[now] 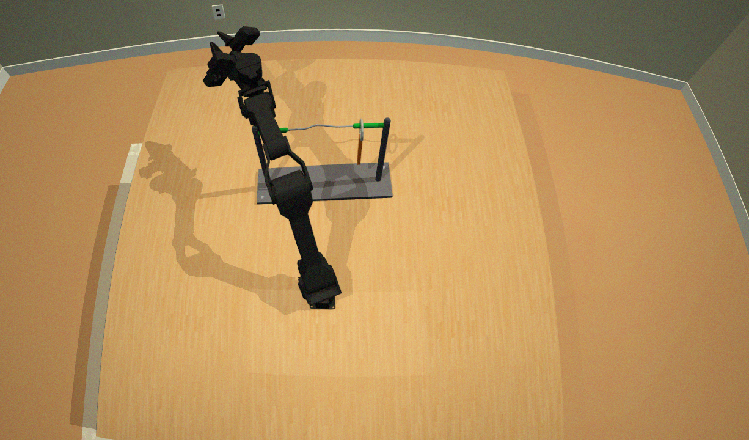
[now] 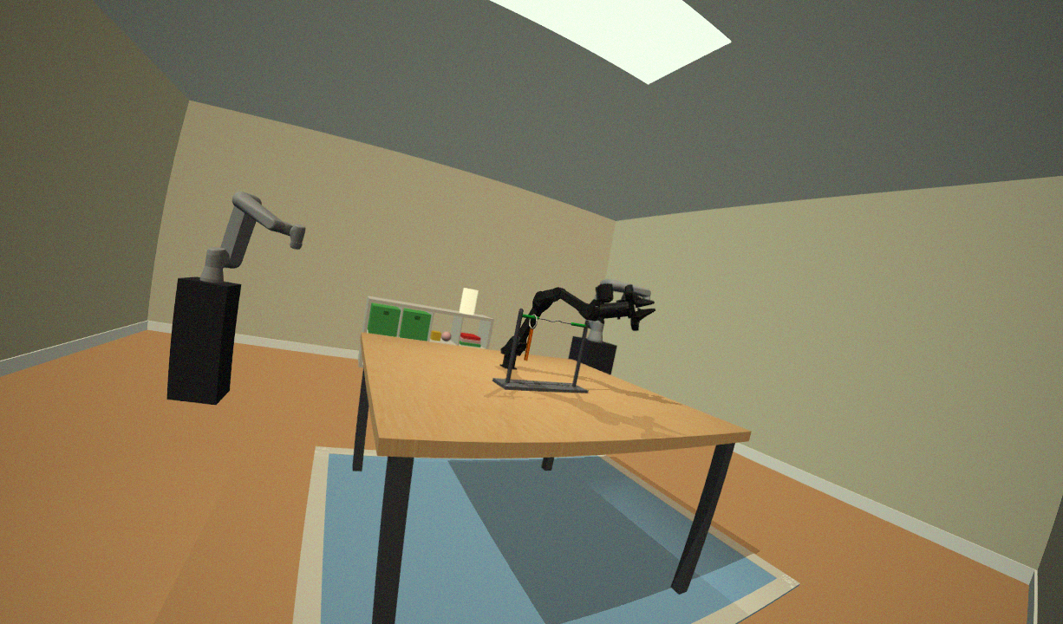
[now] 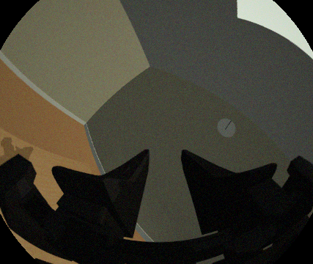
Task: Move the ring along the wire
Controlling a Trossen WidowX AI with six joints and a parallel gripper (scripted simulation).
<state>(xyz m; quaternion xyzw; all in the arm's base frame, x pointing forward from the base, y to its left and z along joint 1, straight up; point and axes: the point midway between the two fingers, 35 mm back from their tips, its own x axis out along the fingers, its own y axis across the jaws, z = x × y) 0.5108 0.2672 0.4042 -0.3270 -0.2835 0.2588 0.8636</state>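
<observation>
The ring (image 1: pixel 361 136) hangs around the right green part (image 1: pixel 374 125) of the wire in the top view, near the right post (image 1: pixel 383 150) (image 2: pixel 513 348). Its orange handle (image 1: pixel 359 151) (image 2: pixel 529 343) points down, above the base plate (image 1: pixel 379 191). The thin grey wire (image 1: pixel 317 125) runs left to the other green part (image 1: pixel 283 130) (image 2: pixel 577 324), partly hidden by the arm, as is the left post (image 1: pixel 259 148) (image 2: pixel 579 356). My gripper (image 1: pixel 215 38) (image 2: pixel 654 305) (image 3: pixel 165 153) is partly open and empty, high beyond the left post and away from the ring.
My arm's forearm (image 1: pixel 266 128) passes over the left post side in the top view; whether it touches is unclear. The wooden table (image 1: pixel 448 245) (image 2: pixel 442 403) bears the stand. A wall (image 3: pixel 156 117) fills the wrist view beyond the fingers.
</observation>
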